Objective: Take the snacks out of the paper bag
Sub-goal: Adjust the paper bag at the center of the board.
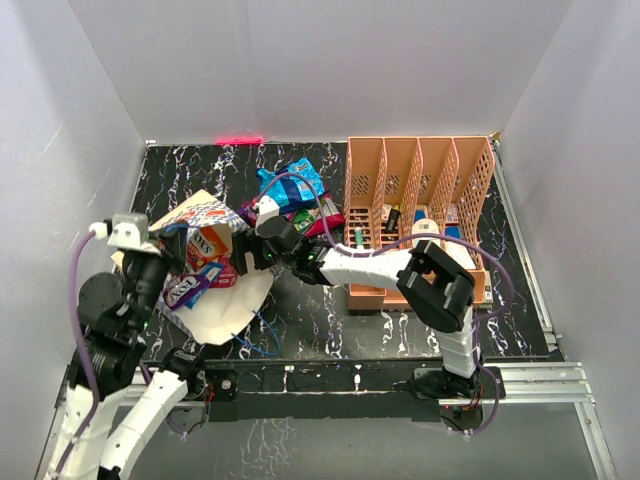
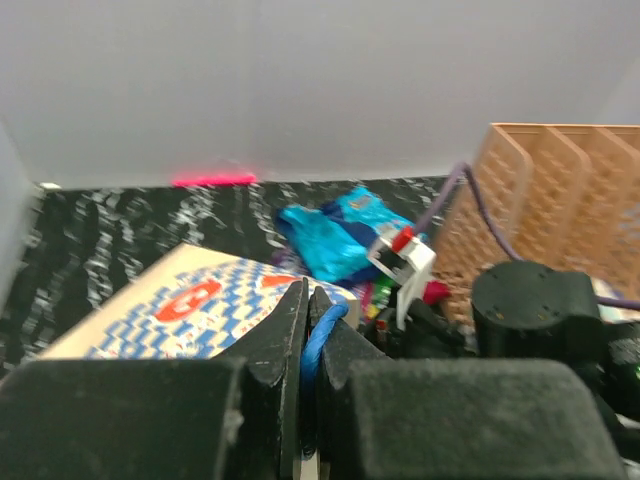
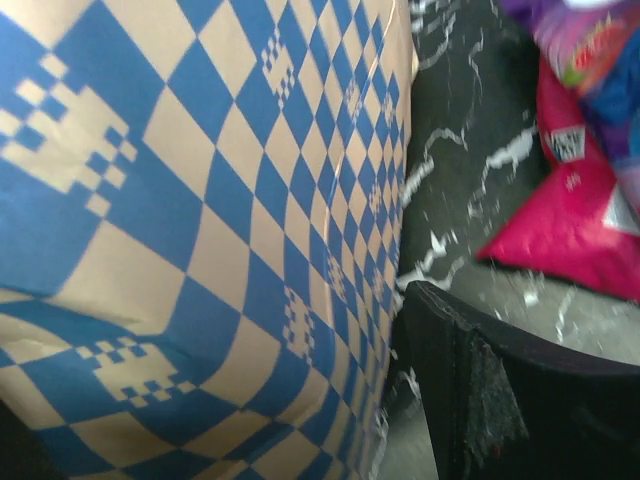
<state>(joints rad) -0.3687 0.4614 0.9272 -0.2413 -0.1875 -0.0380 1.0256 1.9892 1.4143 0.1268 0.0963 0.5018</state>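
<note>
The paper bag [image 1: 215, 300] lies on its side at the left, mouth toward the middle. An orange snack packet [image 1: 205, 245] and a purple one [image 1: 185, 290] show in its mouth. Blue packets [image 1: 292, 186] and pink ones [image 1: 322, 222] lie on the table beyond it. My left gripper [image 1: 165, 272] is shut on the bag's blue cord handle [image 2: 322, 338], next to the checkered bag [image 2: 180, 305]. My right gripper [image 1: 250, 250] is at the bag mouth. Its one visible finger [image 3: 480, 390] stands outside the checkered wall [image 3: 220, 220]; the other is hidden behind the paper. A pink packet [image 3: 570, 235] lies nearby.
The peach slotted organizer [image 1: 420, 190] with small bottles and boxes stands at the back right, close behind my right arm; it also shows in the left wrist view [image 2: 560, 190]. Blue packets [image 2: 335, 235] lie to the left of it. White walls enclose the black marbled table [image 1: 330, 320].
</note>
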